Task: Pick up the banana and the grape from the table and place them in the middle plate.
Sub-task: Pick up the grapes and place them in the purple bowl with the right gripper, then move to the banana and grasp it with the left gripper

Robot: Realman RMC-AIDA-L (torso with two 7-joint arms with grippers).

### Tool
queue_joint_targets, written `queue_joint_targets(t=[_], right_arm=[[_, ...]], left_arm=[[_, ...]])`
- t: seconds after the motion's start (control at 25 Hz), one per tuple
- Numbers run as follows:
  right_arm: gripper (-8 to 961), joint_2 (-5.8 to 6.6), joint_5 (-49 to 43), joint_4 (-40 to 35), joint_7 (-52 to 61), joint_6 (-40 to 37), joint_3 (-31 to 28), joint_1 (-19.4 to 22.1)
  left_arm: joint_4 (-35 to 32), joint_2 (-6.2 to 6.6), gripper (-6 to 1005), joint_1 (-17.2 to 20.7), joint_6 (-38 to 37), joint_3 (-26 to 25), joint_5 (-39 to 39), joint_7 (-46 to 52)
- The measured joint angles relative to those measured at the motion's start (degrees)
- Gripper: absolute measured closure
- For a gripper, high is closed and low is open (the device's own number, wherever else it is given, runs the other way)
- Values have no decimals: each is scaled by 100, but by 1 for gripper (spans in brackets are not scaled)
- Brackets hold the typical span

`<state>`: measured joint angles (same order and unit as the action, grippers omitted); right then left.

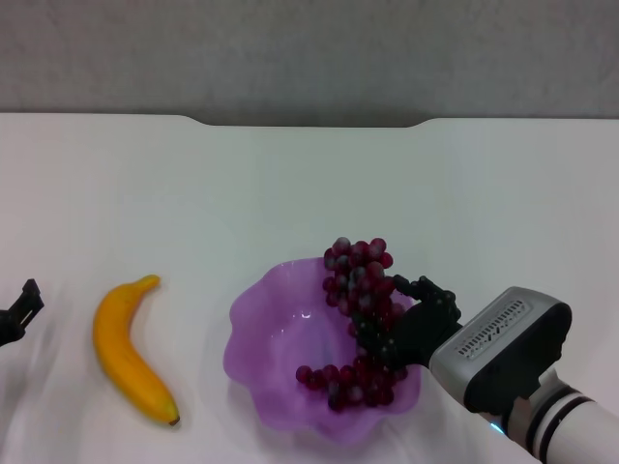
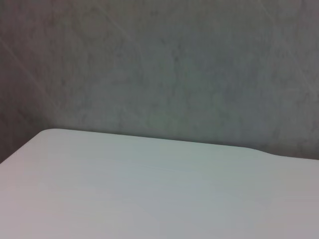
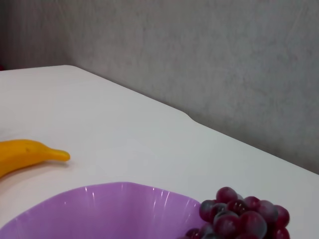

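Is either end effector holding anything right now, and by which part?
The right end effector is letting go of the dark red-purple grape bunch mid-length, over the translucent purple scalloped plate. The left end effector holds nothing.

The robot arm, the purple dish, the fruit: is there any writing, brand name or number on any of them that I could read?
None can be read.
The right arm's grey wrist housing carries only ribbed slots, no letters.
The middle plate, the banana, the grape and the table are plain.
The left gripper, at the table's left edge, shows no marking.
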<state>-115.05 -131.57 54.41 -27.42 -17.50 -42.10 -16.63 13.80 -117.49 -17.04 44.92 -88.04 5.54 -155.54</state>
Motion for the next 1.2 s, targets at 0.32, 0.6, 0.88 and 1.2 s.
queue_joint_targets(t=[0.32,0.6,0.88,1.2], right_arm=[[123,26,-52,210,-34,-162,-54,-24],[55,28,-348,679,-72,-146,-18,9],[55,37,-436,698,-147,-372,-351,315],[57,44,-441,655,-232,-539,-1205,802]], left_arm=[[11,3,152,25,0,1,0,3],[18,9,151,35,0,15,0,4],[17,16,152,39,15,25,-8,16],[13,12,151,84,12,39,-43,66]])
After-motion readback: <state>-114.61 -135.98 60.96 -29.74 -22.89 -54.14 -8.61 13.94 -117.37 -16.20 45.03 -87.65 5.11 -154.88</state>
